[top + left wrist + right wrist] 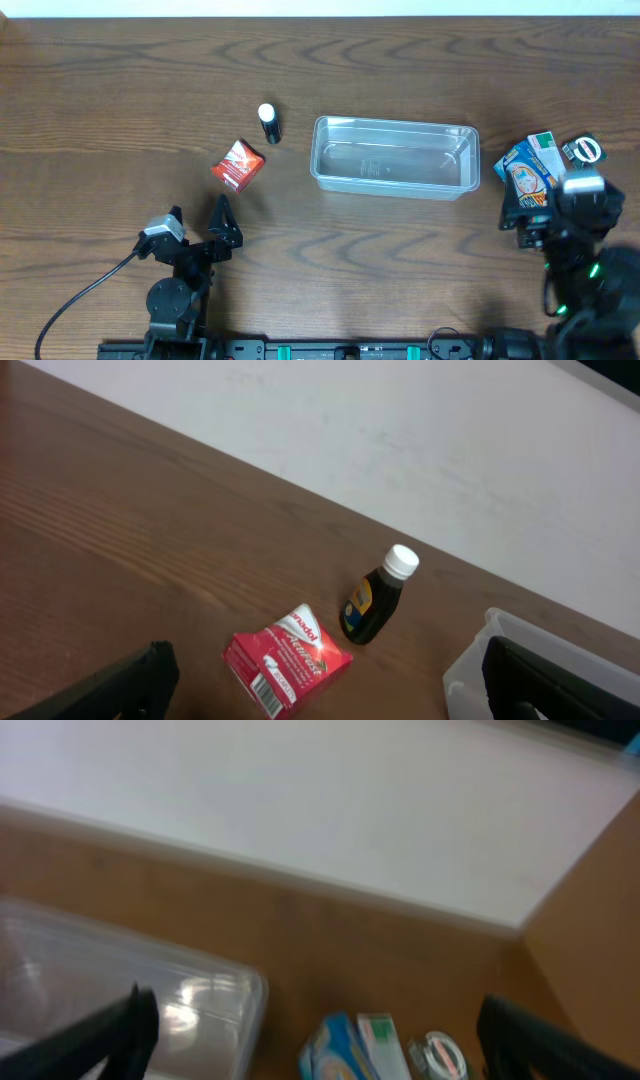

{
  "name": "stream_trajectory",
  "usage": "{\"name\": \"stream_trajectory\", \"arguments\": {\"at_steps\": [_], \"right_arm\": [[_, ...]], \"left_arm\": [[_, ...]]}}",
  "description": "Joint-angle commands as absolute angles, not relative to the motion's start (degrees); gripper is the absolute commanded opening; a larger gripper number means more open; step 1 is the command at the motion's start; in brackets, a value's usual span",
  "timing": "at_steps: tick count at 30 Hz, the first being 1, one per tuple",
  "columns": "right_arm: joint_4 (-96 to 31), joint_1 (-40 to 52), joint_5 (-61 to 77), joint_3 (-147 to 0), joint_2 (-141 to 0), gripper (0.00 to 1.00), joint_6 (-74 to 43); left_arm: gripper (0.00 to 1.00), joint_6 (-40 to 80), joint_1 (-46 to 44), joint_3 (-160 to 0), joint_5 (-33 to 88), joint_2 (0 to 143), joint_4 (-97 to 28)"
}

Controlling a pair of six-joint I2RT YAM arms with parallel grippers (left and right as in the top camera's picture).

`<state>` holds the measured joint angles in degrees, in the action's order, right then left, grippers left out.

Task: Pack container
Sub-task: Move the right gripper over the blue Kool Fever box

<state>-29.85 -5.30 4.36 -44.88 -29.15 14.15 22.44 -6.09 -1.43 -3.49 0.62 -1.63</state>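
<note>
No word reads clearly. In the left wrist view, lower centre, the red box point(287, 670) bears slanted white lettering, too blurred to read, and a barcode on its red side. Print on the dark bottle point(378, 600) and the blue box point(527, 170) is illegible.

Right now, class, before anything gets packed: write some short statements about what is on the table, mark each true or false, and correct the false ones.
1. The clear tub has nothing in it. True.
2. The red box lies inside the tub. False: it lies on the table, left of the tub.
3. The dark bottle has a white cap. True.
4. The blue box sits left of the tub. False: it sits off the tub's right end.
5. The bottle touches the red box. False: there is bare table between them.
</note>
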Motion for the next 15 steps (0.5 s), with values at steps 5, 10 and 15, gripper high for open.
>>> {"name": "stream_trajectory", "arguments": {"at_steps": [5,10,15], "right_arm": [[-53.56,-11.92,13.10,-70.50,-52.34,0.99,29.08],[-65.58,-17.08,20.67,-80.71,-67.42,0.99,32.49],[-67.46,-20.99,21.65,-81.30,-77.19,0.99,34.54]], "left_arm": [[0.98,21.54,-5.80,-0.23,-5.37,0.23,-3.70],[0.98,21.54,-5.80,-0.23,-5.37,0.23,-3.70],[0.98,21.52,-5.80,-0.23,-5.37,0.23,-3.70]]}}
